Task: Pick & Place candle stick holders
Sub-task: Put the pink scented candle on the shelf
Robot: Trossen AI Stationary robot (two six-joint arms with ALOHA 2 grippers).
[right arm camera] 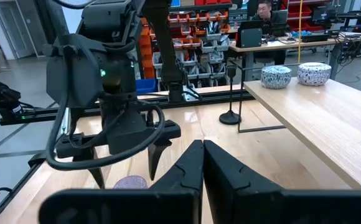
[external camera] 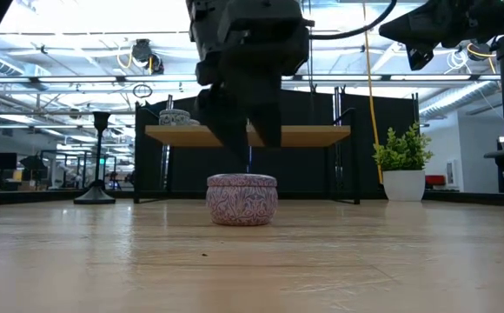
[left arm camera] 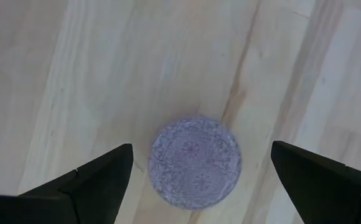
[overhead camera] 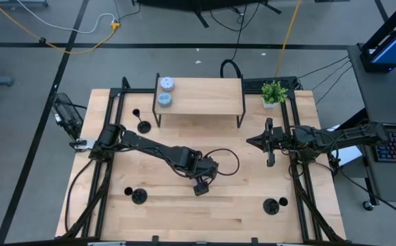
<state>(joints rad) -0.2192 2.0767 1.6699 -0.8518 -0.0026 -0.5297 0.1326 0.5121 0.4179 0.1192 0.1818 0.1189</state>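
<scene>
Three matte-black candle stick holders stand on their disc bases on the table: one at the far left (overhead camera: 143, 126), one at the near left (overhead camera: 138, 197) and one at the near right (overhead camera: 272, 206). My left gripper (overhead camera: 201, 186) hangs open over the table's middle, pointing down. It is right above a purple patterned round tin (left arm camera: 196, 160), which sits on the table (external camera: 242, 198) below the fingertips and apart from them. My right gripper (overhead camera: 272, 142) is shut and empty, held above the table's right middle. It touches none of the holders.
A low wooden shelf (overhead camera: 205, 96) on black legs stands at the table's far middle, with two pastel tins (overhead camera: 165, 84) (overhead camera: 164, 100) on its left end. A small potted plant (overhead camera: 274, 92) stands at the far right. Black frame rails run along both table sides.
</scene>
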